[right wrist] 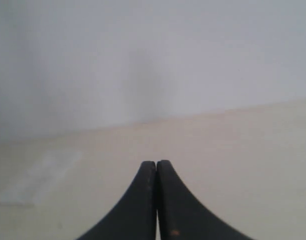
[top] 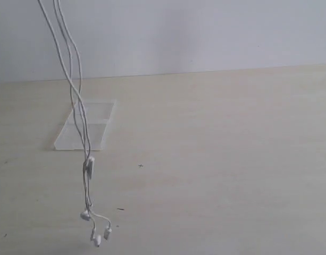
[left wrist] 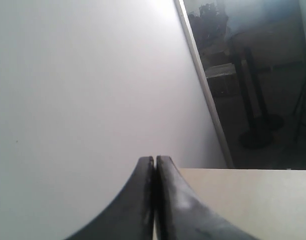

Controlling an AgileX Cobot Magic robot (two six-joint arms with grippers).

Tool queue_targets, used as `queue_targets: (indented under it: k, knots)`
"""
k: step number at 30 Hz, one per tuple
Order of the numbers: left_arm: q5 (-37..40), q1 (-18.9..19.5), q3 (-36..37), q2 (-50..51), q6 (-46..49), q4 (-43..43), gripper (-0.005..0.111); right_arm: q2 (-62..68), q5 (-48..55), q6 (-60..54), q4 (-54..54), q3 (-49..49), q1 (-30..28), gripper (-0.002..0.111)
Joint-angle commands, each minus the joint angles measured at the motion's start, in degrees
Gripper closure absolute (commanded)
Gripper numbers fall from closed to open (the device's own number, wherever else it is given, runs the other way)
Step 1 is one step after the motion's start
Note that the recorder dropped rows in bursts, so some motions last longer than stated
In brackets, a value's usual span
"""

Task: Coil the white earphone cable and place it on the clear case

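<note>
The white earphone cable (top: 77,101) hangs in three strands from above the exterior view's top left. Its inline remote (top: 90,166) dangles over the table and its earbuds (top: 96,239) hang near the front edge. Behind the strands the clear case (top: 99,133) lies flat on the table; it also shows as a faint pale block (right wrist: 38,180) in the right wrist view. Neither gripper is in the exterior view. My left gripper (left wrist: 154,158) is shut and raised, facing the wall; the cable's upper end is hidden there. My right gripper (right wrist: 156,162) is shut on nothing.
The pale wooden table (top: 232,159) runs back to a white wall (top: 205,32). In the left wrist view the table's end (left wrist: 252,200) shows, with a dark stand and shelving (left wrist: 257,135) beyond it.
</note>
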Motion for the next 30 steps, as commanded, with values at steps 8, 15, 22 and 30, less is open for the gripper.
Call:
queue_targets:
  k: [8,15,22,30]
  knots:
    - [-0.05,-0.31,-0.39,-0.79,-0.41,-0.92,0.107,2.07,-19.04,19.14,-9.84,-10.91,-0.20,0.108]
    - [-0.26,-0.31,-0.39,-1.08,-0.41,-1.36,0.107,17.65,-31.01,41.21,-34.29,-20.23,-0.20,0.108]
    - [-0.03,-0.31,-1.24,-1.43,-0.91,-1.52,0.107,39.54,-59.35,54.01,-42.68,-21.01,-0.20,0.108]
    - [0.49,-0.31,-3.10,-1.43,-2.87,-1.17,0.107,56.49,-67.36,55.58,-52.83,-21.36,-0.20,0.108]
